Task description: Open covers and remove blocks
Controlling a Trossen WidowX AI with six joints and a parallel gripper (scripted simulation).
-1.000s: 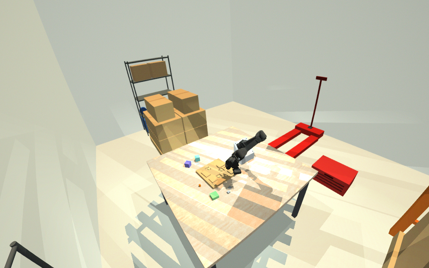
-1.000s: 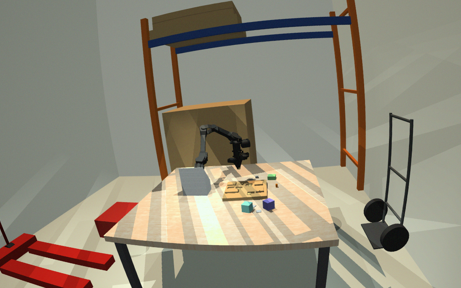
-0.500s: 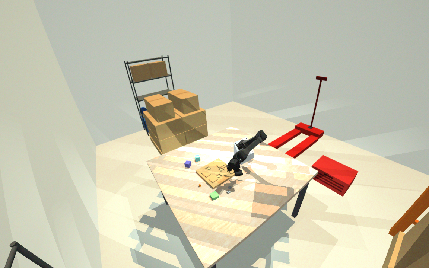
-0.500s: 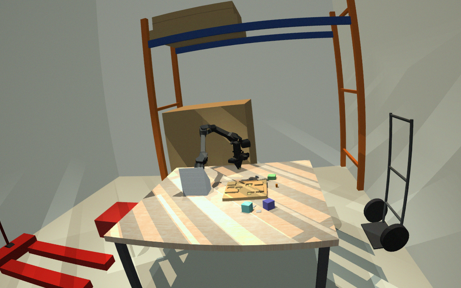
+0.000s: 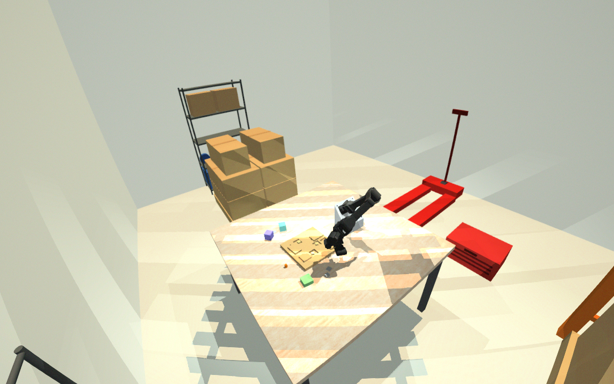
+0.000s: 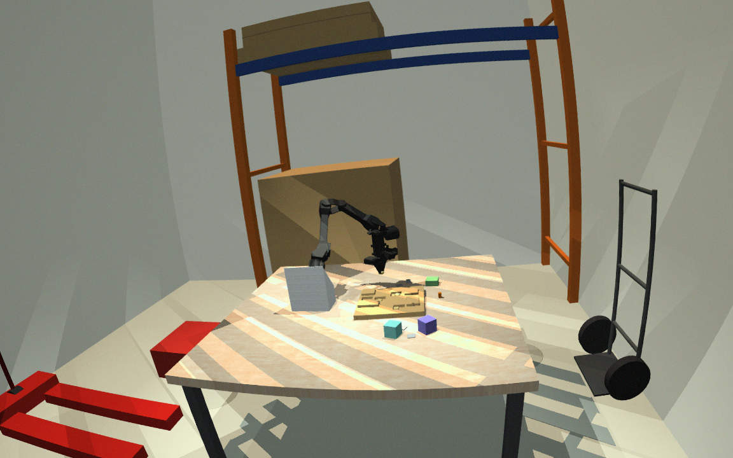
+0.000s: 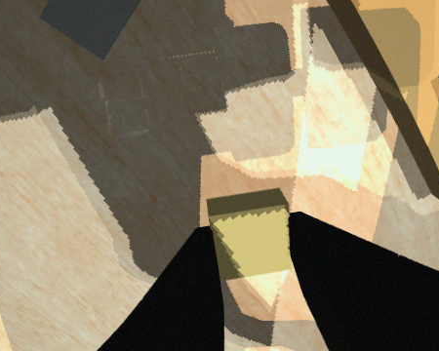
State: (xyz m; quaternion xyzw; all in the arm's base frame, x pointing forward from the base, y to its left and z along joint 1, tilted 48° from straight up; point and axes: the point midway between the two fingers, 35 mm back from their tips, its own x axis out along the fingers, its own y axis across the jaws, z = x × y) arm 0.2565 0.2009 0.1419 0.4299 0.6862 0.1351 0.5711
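My gripper (image 5: 341,253) (image 6: 381,271) (image 7: 250,234) is shut on a small yellow block (image 7: 254,244), above the table beside the puzzle board (image 5: 287,246) (image 6: 387,315) (image 7: 436,31). The board is tan with dark grooves; its covers are too small to judge in the top and exterior views. A teal block (image 5: 282,226) (image 6: 392,329) and a purple block (image 5: 268,234) (image 6: 426,325) rest on the table off one side of the board. A green block (image 5: 306,280) (image 6: 431,281) rests off another side. A dark blue-grey piece (image 7: 90,21) shows at the wrist view's top left.
A small orange piece (image 5: 285,265) (image 6: 439,294) lies near the board. A small pale flat piece (image 6: 410,336) lies between the teal and purple blocks. The grey arm mount (image 6: 307,289) stands on the table beside the board. Shadows cross the table (image 5: 295,324) (image 6: 301,359).
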